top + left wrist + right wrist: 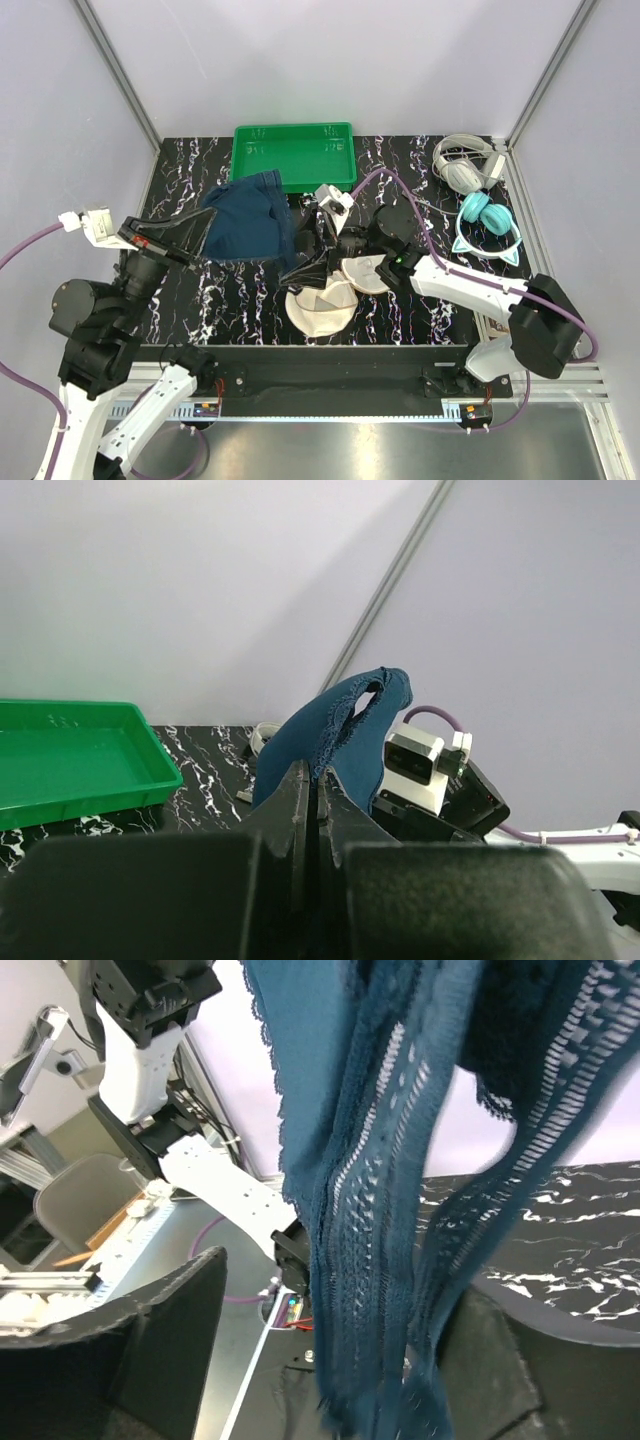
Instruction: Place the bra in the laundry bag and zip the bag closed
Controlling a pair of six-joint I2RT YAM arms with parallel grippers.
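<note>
The dark navy bra [245, 215] hangs lifted above the table, in front of the green tray. My left gripper [196, 240] is shut on its left edge; in the left wrist view the closed fingertips [318, 785] pinch the blue fabric [335, 730]. My right gripper [312, 262] is open just right of the bra's hanging end. In the right wrist view the lace band [390, 1210] dangles between the spread jaws of my right gripper [340, 1360], not gripped. The cream mesh laundry bag [318, 310] lies open on the table below the right gripper, its lid [365, 272] flipped to the right.
A green plastic tray [295, 155] stands at the back centre and also shows in the left wrist view [70, 765]. White headphones [462, 165] and teal cat-ear headphones [487, 225] lie at the back right. The frame posts stand at the back corners.
</note>
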